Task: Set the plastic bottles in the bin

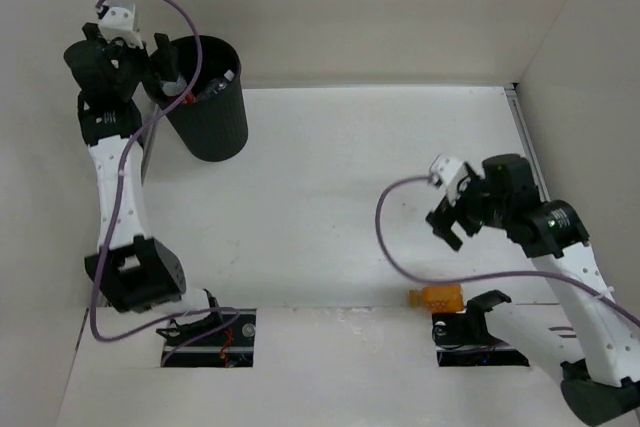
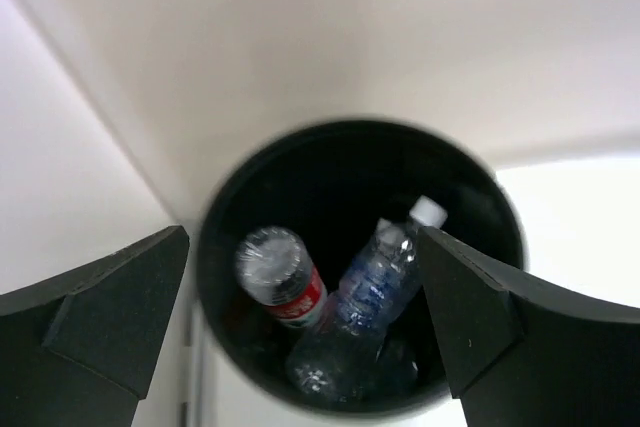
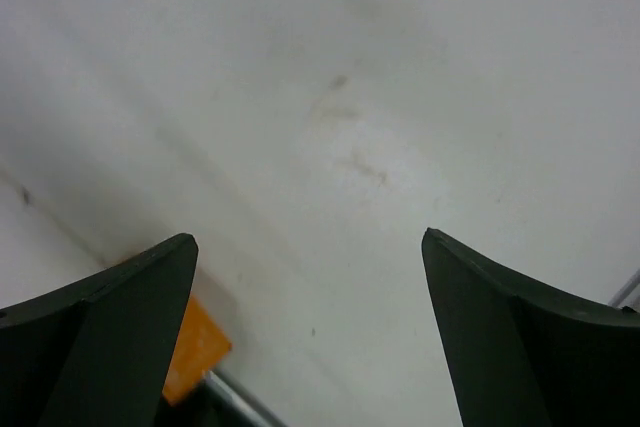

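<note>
So, we saw the left pincer (image 2: 302, 234) hanging spread over the bin (image 1: 210, 122), which held the red-labelled bottle (image 2: 283, 282) and blue-labelled bottle (image 2: 385, 277). The right pincer (image 3: 309, 237), also spread, hovered above the table (image 1: 330, 167) near the orange bottle (image 1: 438, 297).

My white table (image 1: 340, 207) carries a few faint brownish smudges (image 3: 368, 169), plain white walls (image 1: 360, 7) close it in at the back and both sides, a metal strip (image 1: 523, 132) runs along its right edge, and two dark cut-outs (image 1: 208, 342) sit in its near ledge.
</note>
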